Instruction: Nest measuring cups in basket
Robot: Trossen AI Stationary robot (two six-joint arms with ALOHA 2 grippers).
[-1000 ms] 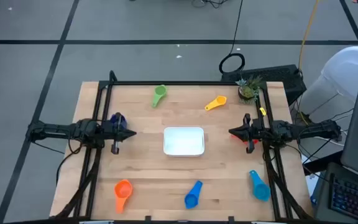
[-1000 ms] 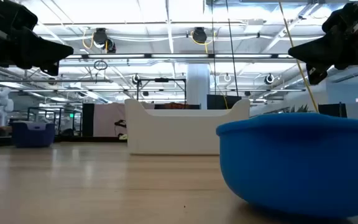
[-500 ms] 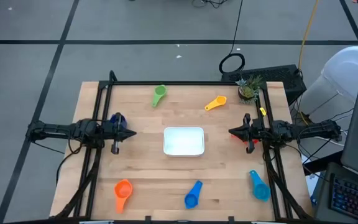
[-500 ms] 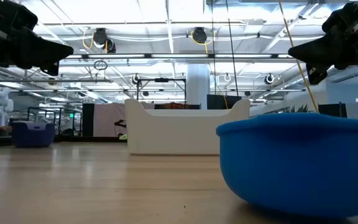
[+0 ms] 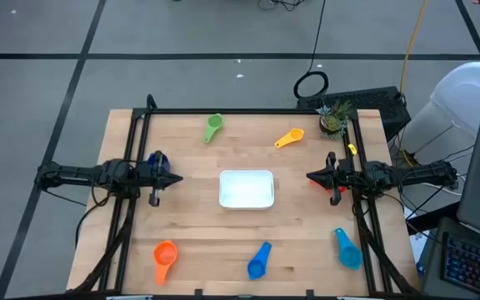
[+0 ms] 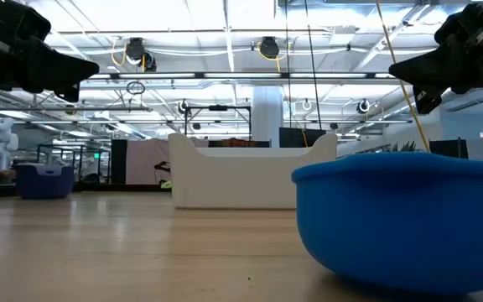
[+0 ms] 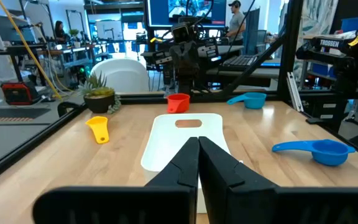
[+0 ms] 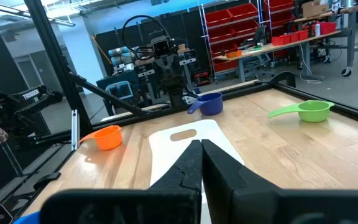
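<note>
Seven measuring cups lie scattered around my empty basket (image 5: 246, 188) mid-table — green cup (image 5: 213, 127), yellow cup (image 5: 289, 137), orange cup (image 5: 165, 258), dark blue cup (image 5: 259, 260), light blue cup (image 5: 347, 248), purple cup, red cup — with my left gripper (image 5: 172, 176) and right gripper (image 5: 313, 176) both clenched on nothing, so everything remains to do.

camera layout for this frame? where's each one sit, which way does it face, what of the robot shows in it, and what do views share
High view: overhead, straight down on the table; both arms, left gripper and right gripper at mid-table sides.
Low view: table height, level across; dark blue cup up close, basket behind, gripper tips in upper corners.
Left wrist view: over its shut fingers toward the right arm.
Right wrist view: over its shut fingers toward the left arm.
Shared: the basket shows in all four.
</note>
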